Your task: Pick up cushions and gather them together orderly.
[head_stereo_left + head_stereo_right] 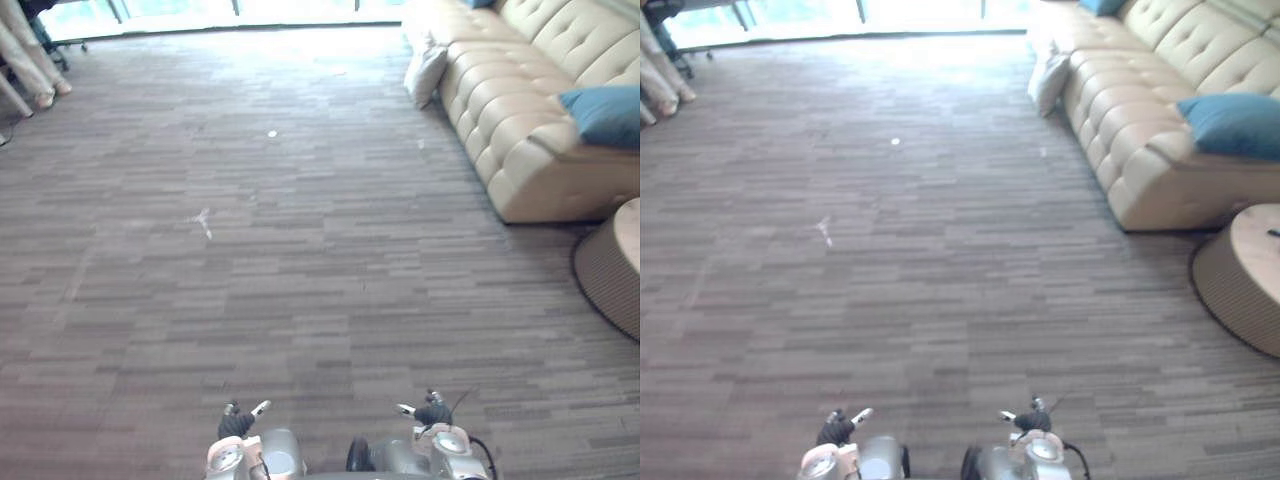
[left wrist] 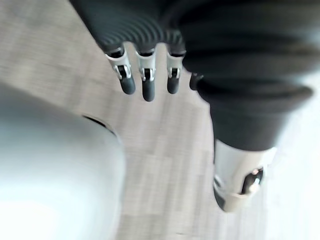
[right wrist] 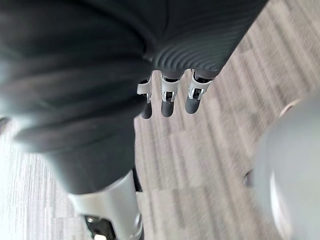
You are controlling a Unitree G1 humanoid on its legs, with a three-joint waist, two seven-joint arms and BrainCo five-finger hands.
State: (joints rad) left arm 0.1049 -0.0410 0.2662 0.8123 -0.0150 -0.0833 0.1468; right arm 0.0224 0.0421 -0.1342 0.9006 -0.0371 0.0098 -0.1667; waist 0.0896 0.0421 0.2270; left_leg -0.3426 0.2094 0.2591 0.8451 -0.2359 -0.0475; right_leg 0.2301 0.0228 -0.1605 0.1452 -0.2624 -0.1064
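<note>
Your left hand (image 1: 237,424) and right hand (image 1: 432,413) hang loose-fingered, empty; white cushion (image 1: 425,75) and blue cushion (image 1: 605,112) lie well ahead, rightward; your right arm's nearer.

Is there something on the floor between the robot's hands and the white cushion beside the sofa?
Nothing visible. Only carpet lies between the left hand, the right hand and the white cushion; the round table stands off to the right.
</note>
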